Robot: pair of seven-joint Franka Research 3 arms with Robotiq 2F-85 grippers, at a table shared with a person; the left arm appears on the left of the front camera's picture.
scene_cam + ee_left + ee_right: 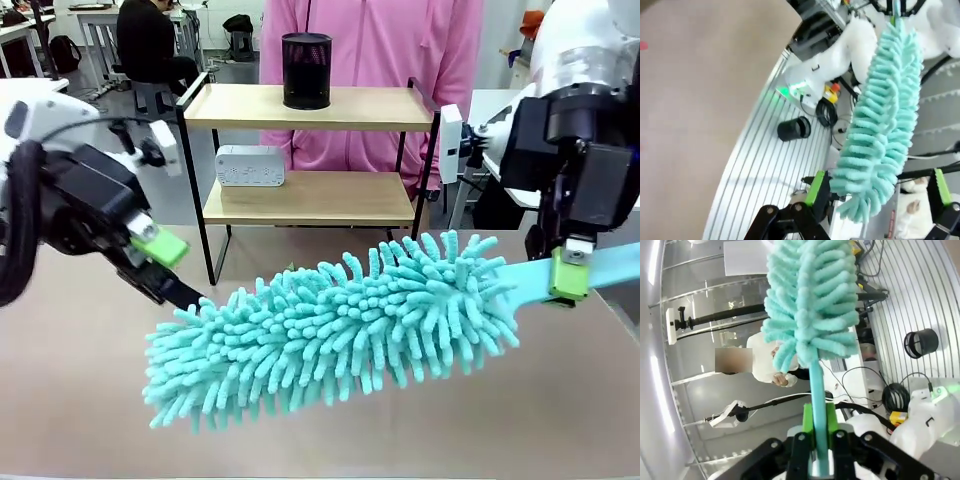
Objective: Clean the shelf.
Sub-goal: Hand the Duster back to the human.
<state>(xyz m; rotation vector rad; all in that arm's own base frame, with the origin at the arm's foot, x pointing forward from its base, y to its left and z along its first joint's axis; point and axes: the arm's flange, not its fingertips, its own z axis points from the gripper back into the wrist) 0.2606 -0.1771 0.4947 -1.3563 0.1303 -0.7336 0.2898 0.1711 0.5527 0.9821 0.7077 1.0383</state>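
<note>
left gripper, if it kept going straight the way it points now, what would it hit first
Most likely the teal duster: its fluffy tip sits between the open left gripper's fingers, though depth there is hard to judge.

The duster point(340, 325) is turquoise, with shaggy chenille fingers and a plain turquoise handle; the shelf point(310, 198) has light wooden boards in a black frame; on it stand a black mesh cup point(306, 70) and a white speckled box point(250, 165); the person's top point(370, 45) is pink; the table point(80, 400) is dull beige; green pads point(160, 245) tip black grippers
</note>
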